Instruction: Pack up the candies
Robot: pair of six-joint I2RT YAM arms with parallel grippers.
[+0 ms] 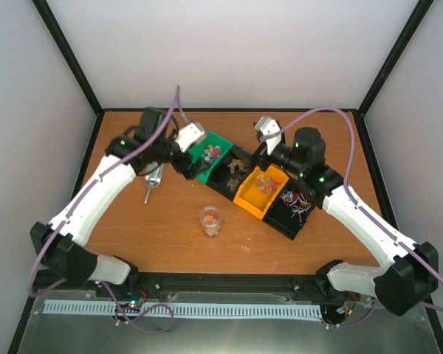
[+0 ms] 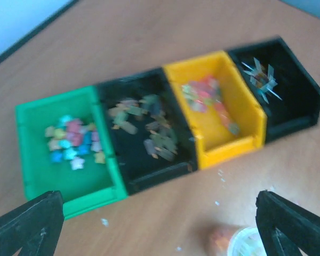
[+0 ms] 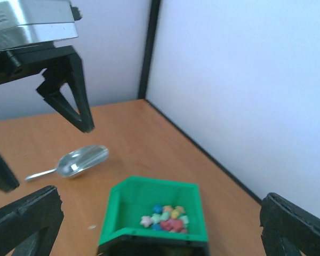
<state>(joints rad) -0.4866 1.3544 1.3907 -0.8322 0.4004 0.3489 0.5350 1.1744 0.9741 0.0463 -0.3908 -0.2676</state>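
The candies lie in four bins in a diagonal row. Small mixed-colour ones are in the green bin (image 1: 209, 154) (image 2: 69, 141) (image 3: 167, 217). Brownish lumps are in a black bin (image 1: 232, 170) (image 2: 144, 128). Orange-red pieces are in the yellow bin (image 1: 263, 184) (image 2: 210, 101). Thin wrapped ones are in the end black bin (image 1: 298, 203) (image 2: 261, 80). A clear jar (image 1: 211, 220) (image 2: 244, 242) stands in front, with orange pieces at its bottom. My left gripper (image 1: 183, 164) (image 2: 159, 205) is open and empty, above the table beside the green bin. My right gripper (image 1: 258, 153) (image 3: 160, 200) is open and empty, above the bins.
A silver metal scoop (image 1: 153, 179) (image 3: 79, 161) lies on the wooden table (image 1: 170, 221) left of the green bin. The left gripper's fingers (image 3: 74, 101) hang above it in the right wrist view. White walls and a black frame enclose the table.
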